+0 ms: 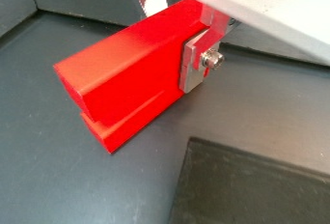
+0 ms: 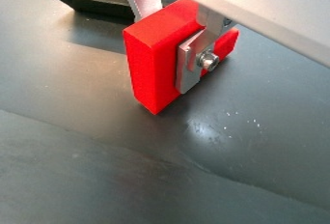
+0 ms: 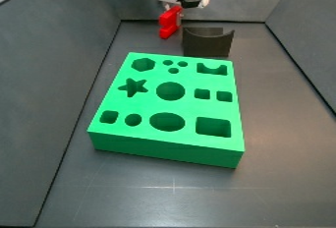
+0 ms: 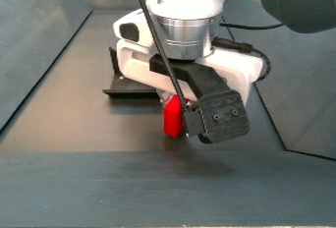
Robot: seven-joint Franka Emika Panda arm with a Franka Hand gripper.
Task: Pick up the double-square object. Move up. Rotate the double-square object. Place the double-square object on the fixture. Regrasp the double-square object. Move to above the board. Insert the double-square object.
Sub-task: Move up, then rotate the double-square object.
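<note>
Red double-square object (image 1: 123, 83) fills both wrist views, clamped near one end between the gripper (image 2: 194, 49) plates; looks light, rigid, slick plastic, on the floor.

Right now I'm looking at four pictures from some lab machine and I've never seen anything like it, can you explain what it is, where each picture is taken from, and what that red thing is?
This is a single robot arm with a two-fingered end effector. Two pictures come from cameras on its wrist, looking down along the fingers; the other two come from cameras fixed beside the work floor.

The red thing is the double-square object, a small plastic block. The end effector is shut on it: in both wrist views a silver finger presses against its side. In a side view it still rests on the floor.

On the dark floor lies the board, a thick green slab with shaped holes: a star, circles, squares, an oval. Behind it stands the fixture, a dark notched block, part of the rig.
</note>
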